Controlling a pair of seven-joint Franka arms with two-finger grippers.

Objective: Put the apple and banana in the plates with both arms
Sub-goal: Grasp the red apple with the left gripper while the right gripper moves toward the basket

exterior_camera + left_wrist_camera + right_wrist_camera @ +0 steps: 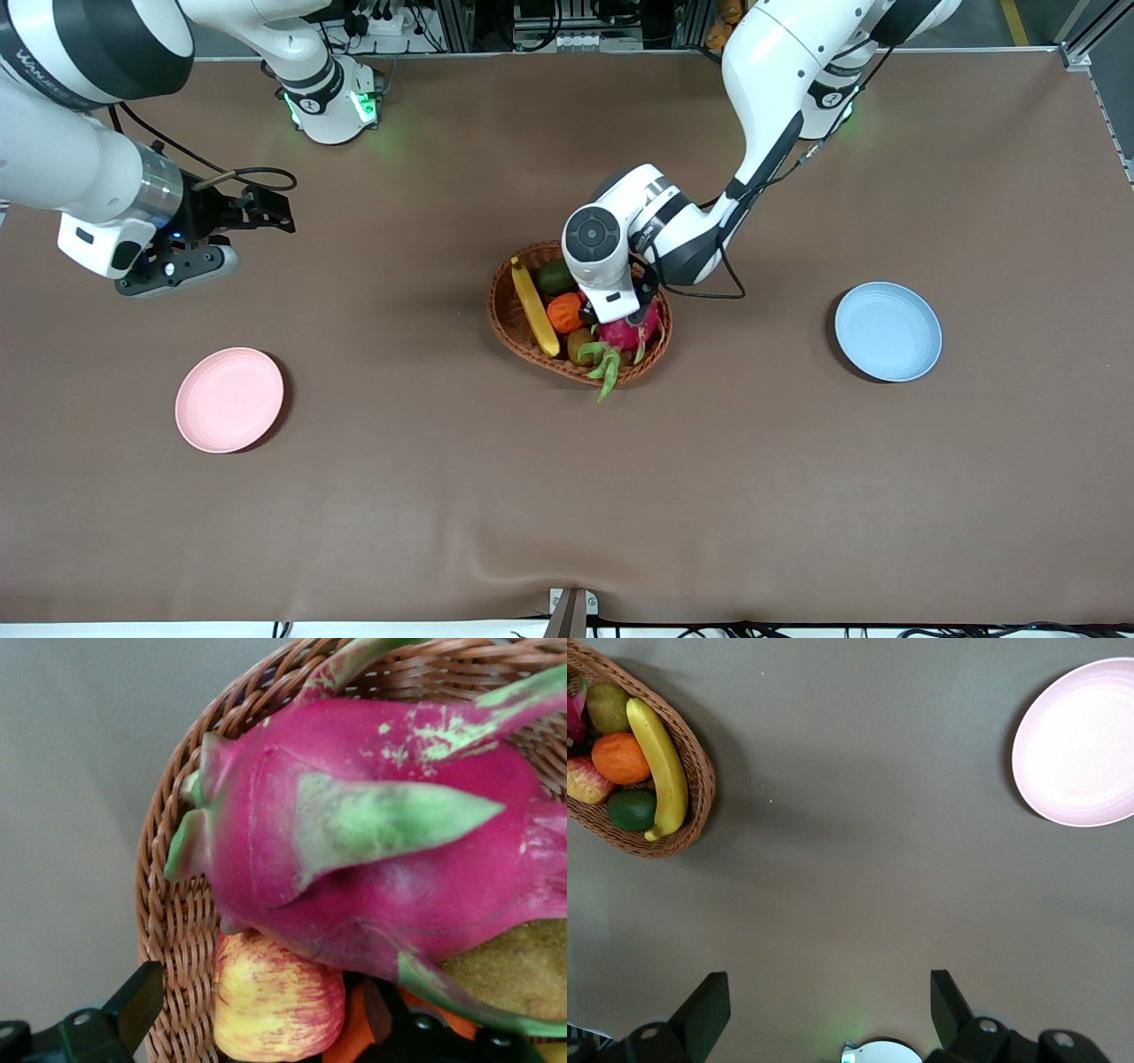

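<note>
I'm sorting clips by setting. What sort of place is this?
Probably a robotics lab or test bench: two white jointed arms bolted along a brown cloth-covered table, aluminium framing and cables at its edge, and staged props, an oval wicker fruit basket between pale pink and light blue plates.

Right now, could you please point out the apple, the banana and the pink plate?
apple [276,1005], left wrist view, middle of its striped skin.
banana [535,309], front view, middle of its length.
pink plate [229,399], front view, bare centre.

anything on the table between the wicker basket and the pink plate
No. In the right wrist view, only bare brown table runs from the wicker basket to the pink plate; the front view shows the same.
</note>
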